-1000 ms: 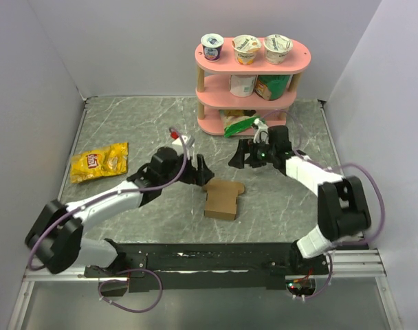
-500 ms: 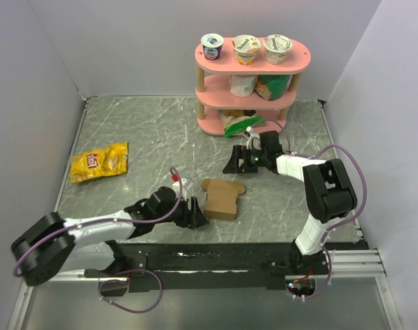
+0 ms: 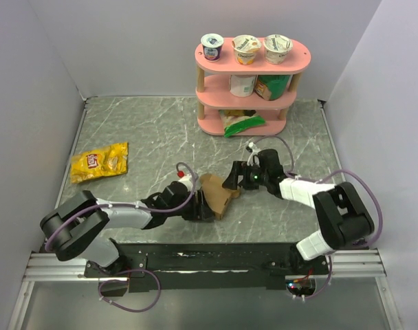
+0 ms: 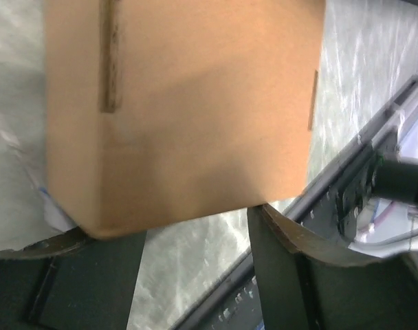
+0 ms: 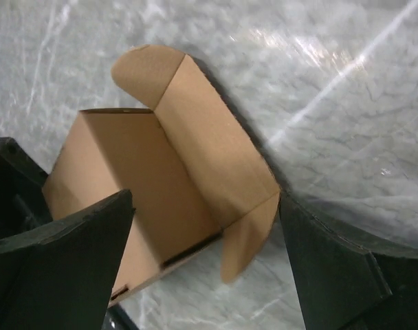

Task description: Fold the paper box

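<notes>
Left gripper (image 3: pixel 203 206) has swung in and pushed against the paper box (image 3: pixel 216 194), tipping it up near the worktop's front edge. Right gripper (image 3: pixel 235 180), jaws wide, now faces the open lid flap, ready to close it.

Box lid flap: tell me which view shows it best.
Right wrist view: the box lies open, its lid flap fully visible. Top view shows the box small between arms; left wrist shows one plain side.

The paper box (image 4: pixel 181 110) filled most of the view, a plain brown wall with a slot near its upper left. The left claw (image 4: pixel 195 261) sat at its lower edge, fingers (image 4: pixel 291 275) spread apart, above the marbled counter (image 4: pixel 188 268).
</notes>
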